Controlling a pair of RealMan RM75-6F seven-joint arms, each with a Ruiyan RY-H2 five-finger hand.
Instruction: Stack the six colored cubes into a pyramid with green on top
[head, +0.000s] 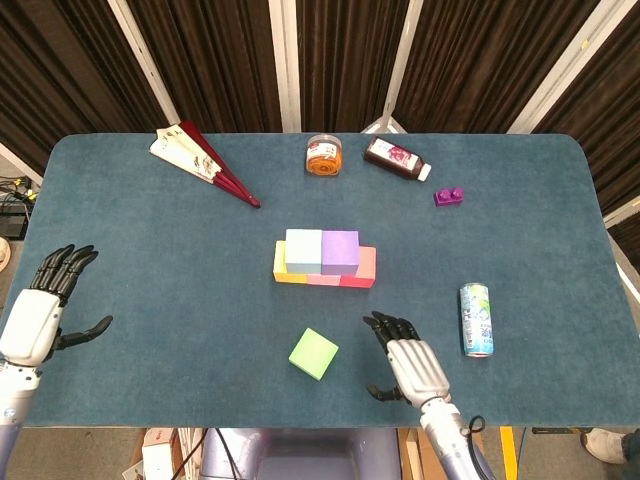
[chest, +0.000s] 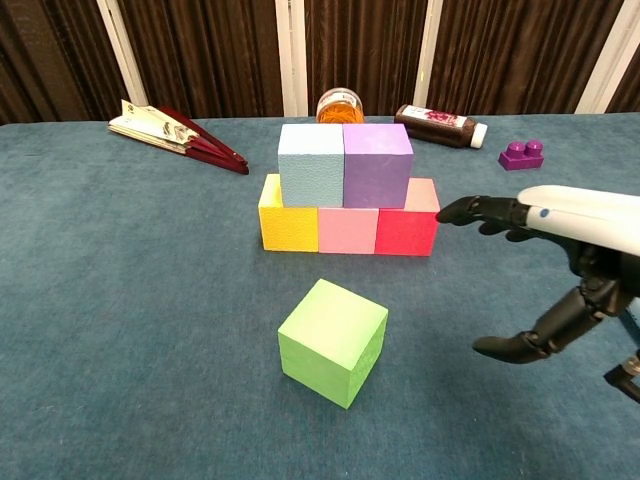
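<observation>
Green cube loose on table, alone, near front edge, in front of stack, tilted relative to it. Stack: yellow cube, pink cube, red cube in bottom row, touching; light blue cube and purple cube on top, side by side. Right hand empty, fingers apart, just right of green cube, not touching. Left hand empty, fingers spread, at table's left edge, well apart from cubes. Can lying right of right hand.
</observation>
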